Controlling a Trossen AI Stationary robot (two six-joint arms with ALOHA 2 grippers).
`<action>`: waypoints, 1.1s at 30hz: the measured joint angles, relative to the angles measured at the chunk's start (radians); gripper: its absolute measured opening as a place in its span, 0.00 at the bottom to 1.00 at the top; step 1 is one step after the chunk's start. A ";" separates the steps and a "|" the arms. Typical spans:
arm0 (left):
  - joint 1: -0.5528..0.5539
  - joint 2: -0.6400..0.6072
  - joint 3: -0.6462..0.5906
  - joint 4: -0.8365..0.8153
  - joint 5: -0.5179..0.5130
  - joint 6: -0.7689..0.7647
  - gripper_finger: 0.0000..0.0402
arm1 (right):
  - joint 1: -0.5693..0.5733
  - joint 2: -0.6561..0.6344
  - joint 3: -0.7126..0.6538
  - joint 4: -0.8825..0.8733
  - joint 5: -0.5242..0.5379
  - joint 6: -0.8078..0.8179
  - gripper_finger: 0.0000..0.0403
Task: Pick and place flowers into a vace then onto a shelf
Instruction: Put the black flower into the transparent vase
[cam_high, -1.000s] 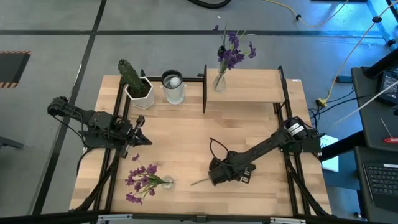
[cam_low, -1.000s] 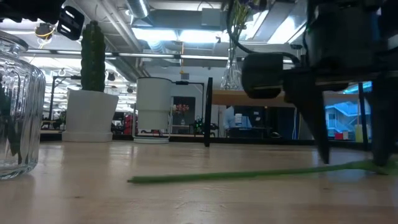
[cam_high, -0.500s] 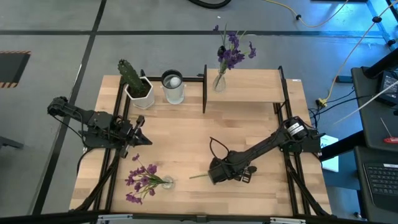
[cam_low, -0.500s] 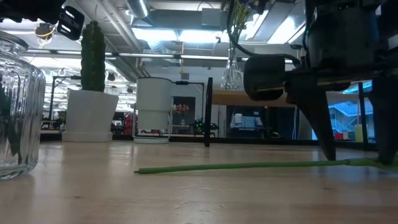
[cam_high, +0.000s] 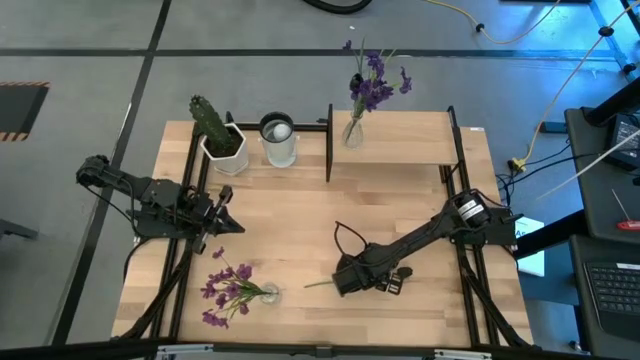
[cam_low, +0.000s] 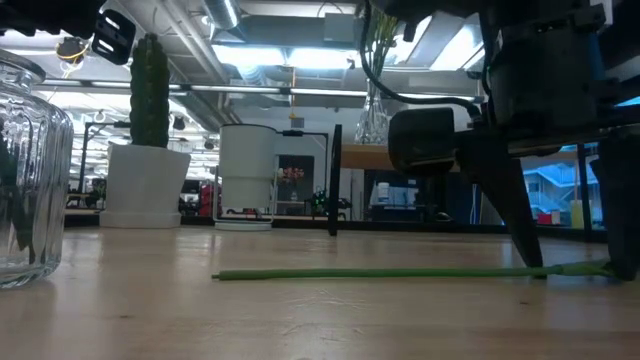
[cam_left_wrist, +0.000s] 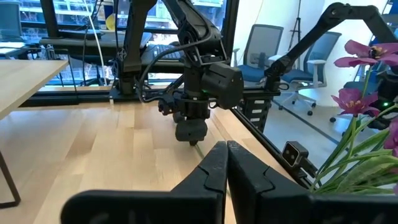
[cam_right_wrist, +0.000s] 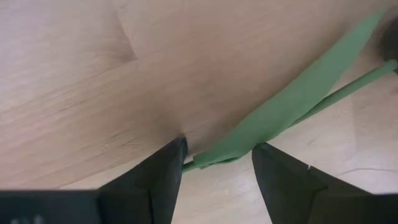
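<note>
Since a second ago our right end effector (cam_high: 342, 283) has come down to the counter (cam_high: 290, 215), fingers spread astride the green stem (cam_low: 370, 272) lying flat and pointing toward the left end effector (cam_high: 232, 225), which waits clenched.

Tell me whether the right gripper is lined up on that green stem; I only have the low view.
Observer: The right wrist view shows the right gripper open, its fingers down on either side of the green stem at its leafy end.
Operator: Report the left arm.
Observer: From above, the left gripper is shut, at the table's left side near the pinker flowers.
Operator: Check the shelf.
Observer: A vase of darker flowers stands on the shelf.
</note>
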 joint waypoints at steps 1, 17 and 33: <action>0.000 0.000 0.000 0.000 0.000 0.000 0.01 | 0.000 0.000 0.000 -0.001 0.000 -0.001 0.49; 0.000 0.000 0.000 0.000 -0.001 0.036 0.01 | 0.000 0.007 0.040 -0.053 0.002 -0.136 0.30; 0.000 0.000 0.000 0.000 -0.001 0.036 0.01 | -0.053 0.007 0.051 -0.023 -0.027 -0.492 0.15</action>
